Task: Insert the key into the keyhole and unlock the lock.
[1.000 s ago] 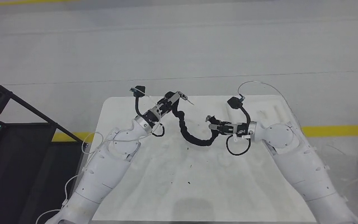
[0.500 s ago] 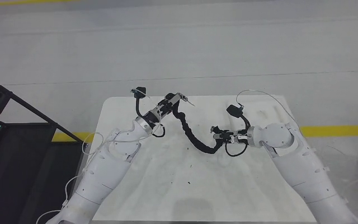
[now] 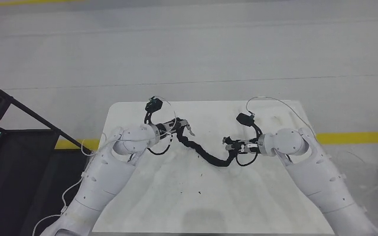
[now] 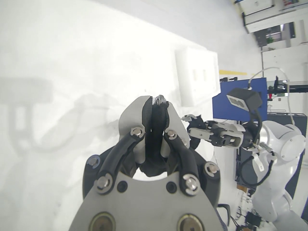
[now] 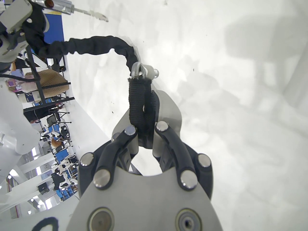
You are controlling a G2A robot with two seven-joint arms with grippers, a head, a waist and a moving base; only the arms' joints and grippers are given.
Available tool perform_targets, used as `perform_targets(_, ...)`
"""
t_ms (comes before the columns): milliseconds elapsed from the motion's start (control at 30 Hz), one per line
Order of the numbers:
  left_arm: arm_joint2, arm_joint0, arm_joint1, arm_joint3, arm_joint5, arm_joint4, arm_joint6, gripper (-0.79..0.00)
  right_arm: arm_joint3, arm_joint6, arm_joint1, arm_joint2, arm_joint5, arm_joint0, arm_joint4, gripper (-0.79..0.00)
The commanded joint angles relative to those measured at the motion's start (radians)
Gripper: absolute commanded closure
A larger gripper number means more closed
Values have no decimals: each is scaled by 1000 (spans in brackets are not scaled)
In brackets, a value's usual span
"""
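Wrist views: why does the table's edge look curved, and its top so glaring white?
Left wrist view: the wide lens bows the table edge into an arc. Right wrist view: same bowing; bright light washes out the white top. Top view: the yellow floor line runs straight.

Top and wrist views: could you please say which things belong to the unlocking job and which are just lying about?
Job: key; chain lock; left gripper and right gripper, both shut on the chain lock.
Lying about: white block; table.
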State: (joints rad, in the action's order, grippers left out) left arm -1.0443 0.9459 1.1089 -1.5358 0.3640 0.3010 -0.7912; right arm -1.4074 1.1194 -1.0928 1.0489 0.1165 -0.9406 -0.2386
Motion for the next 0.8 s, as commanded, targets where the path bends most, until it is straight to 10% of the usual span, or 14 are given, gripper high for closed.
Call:
perform_targets(0,4,-9,-4,-25,46,77,-58,0,-3,13,0,-6,16,5,-11,0)
perform_targets(333,57,-42,9,-20,100,112,-102,0,10,45,-6,-42,76,32,-23,0)
perform_targets(433,68,-50,14,3,90,115,-85,0,21,47,-7,-49,81,37,-22,-249)
perform_targets(533,72,-53,18,20,78,115,-72,-385,31,48,-8,-52,85,40,-21,-388)
perform_targets(567,72,-53,18,22,73,116,-67,-770,32,49,-8,-53,85,41,-20,-557)
perform_targets(633,73,-51,20,24,70,118,-61,-785,36,47,-8,-53,86,42,-20,-776)
perform_targets(767,69,-46,20,20,58,129,-49,-785,37,42,-8,-53,85,42,-16,-785)
